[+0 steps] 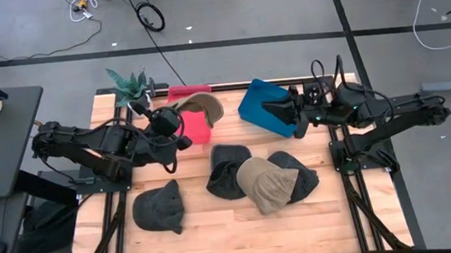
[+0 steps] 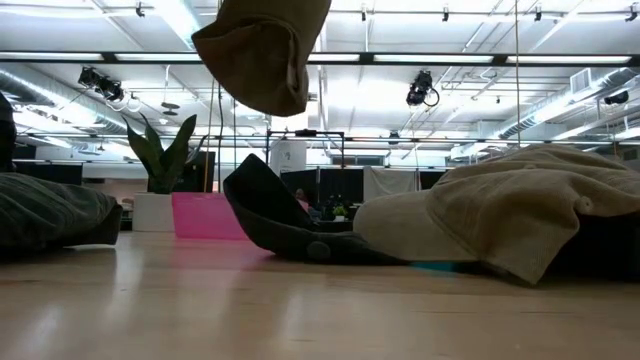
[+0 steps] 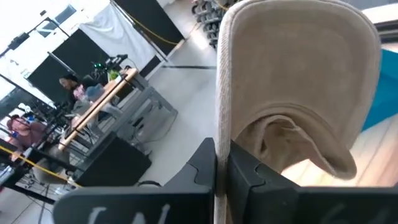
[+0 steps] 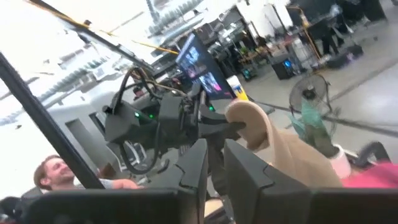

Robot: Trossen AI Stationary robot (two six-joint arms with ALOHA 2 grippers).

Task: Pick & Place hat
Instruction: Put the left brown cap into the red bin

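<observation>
A tan cap point(image 1: 200, 106) hangs in the air over the pink bin point(image 1: 195, 129) at the table's far side, held by my left gripper point(image 1: 178, 122), which is shut on it. In the low view the tan cap point(image 2: 264, 50) sits high above the table, with the pink bin point(image 2: 205, 216) behind. My right gripper point(image 1: 283, 109) waits part open over the blue bin point(image 1: 258, 107), holding nothing. On the table lie a second tan cap point(image 1: 265, 184) and three dark hats point(image 1: 157, 208), point(image 1: 228, 171), point(image 1: 299, 173). My left gripper point(image 3: 221, 168) pinches the tan cap's brim edge point(image 3: 221, 124) between its two fingers, coming from the table's left. The brim stands out beyond the fingers, with the crown's hollow point(image 3: 280, 134) showing past it. The cap is lifted clear of table and bin.
A potted plant point(image 1: 130, 87) stands at the far left corner beside the pink bin. The second tan cap point(image 2: 500, 215) and a dark hat point(image 2: 285, 225) fill the table's middle. A dark hat point(image 2: 50, 210) lies on the near left. People sit in the room beyond.
</observation>
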